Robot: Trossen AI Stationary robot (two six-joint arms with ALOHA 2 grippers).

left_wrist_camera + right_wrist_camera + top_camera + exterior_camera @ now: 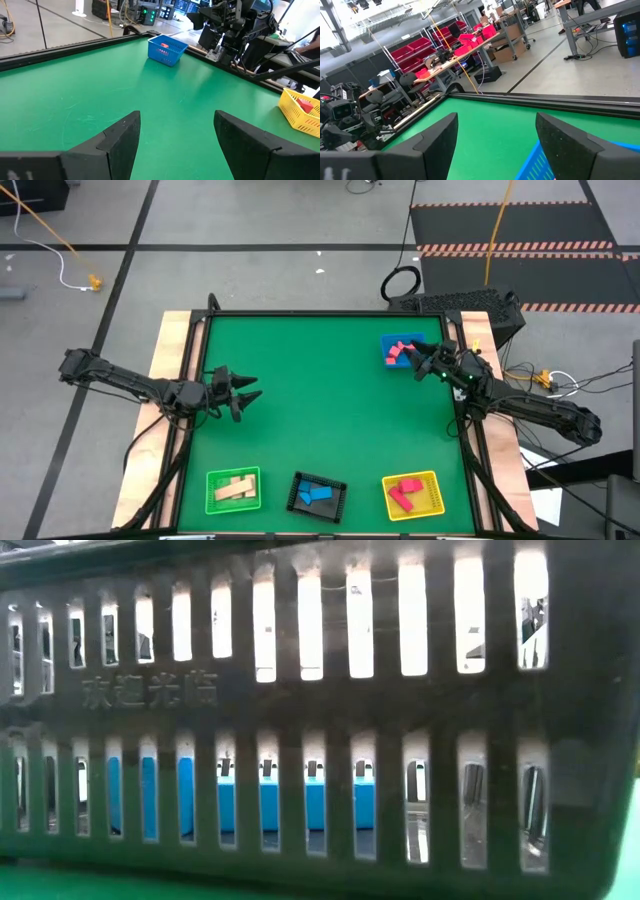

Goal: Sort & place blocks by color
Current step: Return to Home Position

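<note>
Four trays hold every block I can see. Along the edge of the smooth green table mat (320,410) that lies at the bottom of the high view, three plastic mesh trays sit in a row. A green mesh tray (211,480) holds flat tan bare-wood blocks (236,490), a black mesh tray (297,482) holds blue blocks (316,494), and a yellow mesh tray (436,482) holds red blocks (404,492). In the low view the black tray's slotted wall fills the picture, with blue showing through the slots. Toward the far right of the mat, a small blue slotted tray (386,342) holds pink and red blocks (401,348).

My right gripper (420,361) hangs just beside that blue tray, at the corner on my right arm's side. Its fingers are spread apart and hold nothing. My left gripper (248,393) hovers over the left part of the mat, well apart from every tray. It is also spread wide and empty, and points across the mat toward the blue tray.

I judge the sorting finished, with only the retreat left. The right arm is the nearer one, so its way out should go up and back, away from the thin tray wall, which looks light enough to slide if nudged.
</note>
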